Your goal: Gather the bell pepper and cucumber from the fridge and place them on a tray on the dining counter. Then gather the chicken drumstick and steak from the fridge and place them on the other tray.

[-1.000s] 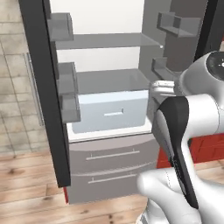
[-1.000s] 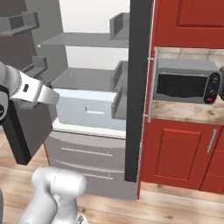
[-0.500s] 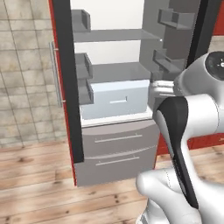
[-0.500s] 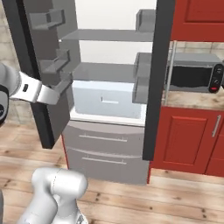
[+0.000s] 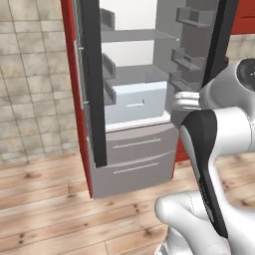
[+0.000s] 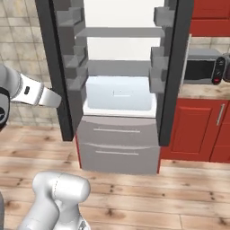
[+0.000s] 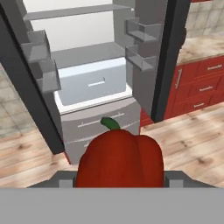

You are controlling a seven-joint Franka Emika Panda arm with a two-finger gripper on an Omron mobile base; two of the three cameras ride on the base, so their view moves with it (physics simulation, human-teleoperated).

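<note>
In the hand view the bell pepper (image 7: 119,158) sits clamped in the jaws, stem up — already out of the open fridge (image 7: 94,83), which stands ahead; the tray table lies somewhere out of sight.

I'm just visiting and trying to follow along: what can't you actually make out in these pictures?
- Jaws, hand view: the bell pepper fills the space between them and covers the fingertips.
- Fridge drawer contents, all views: the pale front hides them.
- Upper fridge shelves: cut off by the top edge in every view.
- Left door bins, left base view: largely hidden behind the door's dark edge.
- Microwave, right base view: partly behind the right door.
</note>
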